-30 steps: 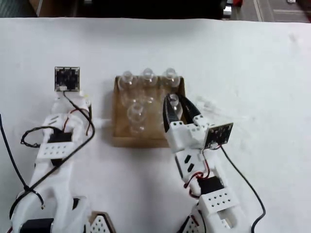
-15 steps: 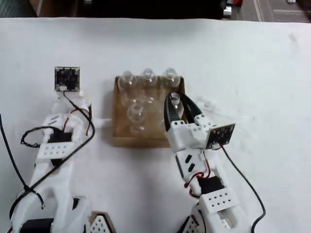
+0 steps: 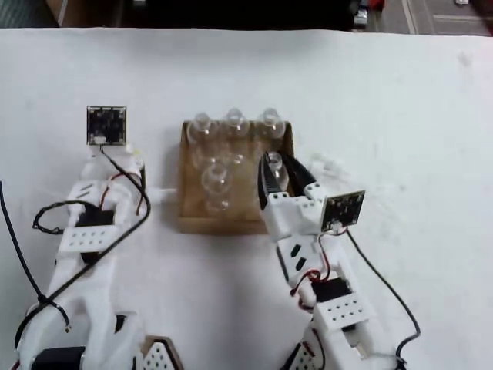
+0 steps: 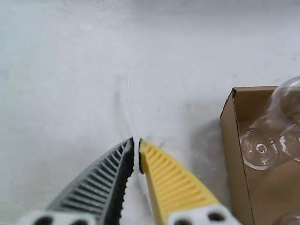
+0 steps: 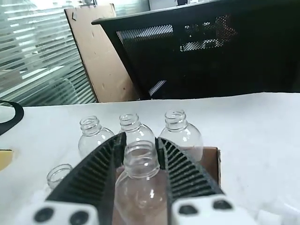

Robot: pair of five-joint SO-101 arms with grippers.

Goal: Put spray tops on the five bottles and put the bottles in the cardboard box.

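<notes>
The cardboard box (image 3: 185, 212) sits mid-table between the arms. Three clear bottles without tops stand along its far wall (image 3: 235, 123) (image 5: 130, 123), and another (image 3: 216, 179) stands nearer the middle. My right gripper (image 3: 277, 162) (image 5: 140, 138) is over the box's right side, shut on the neck of a clear topless bottle (image 5: 139, 161). My left gripper (image 4: 136, 140) (image 3: 132, 164) rests low over the table left of the box (image 4: 234, 140), shut on a thin white tube (image 4: 129, 93) that points away across the tabletop.
Small clear pieces (image 3: 331, 166) lie on the white table just right of the box. A dark mesh chair and a brown board (image 5: 101, 51) stand beyond the far table edge. Open tabletop stretches to the far left and right.
The right gripper's fingers have stayed close about the bottle at the box's right side, and the right arm has shifted slightly. The left arm has stayed still.
</notes>
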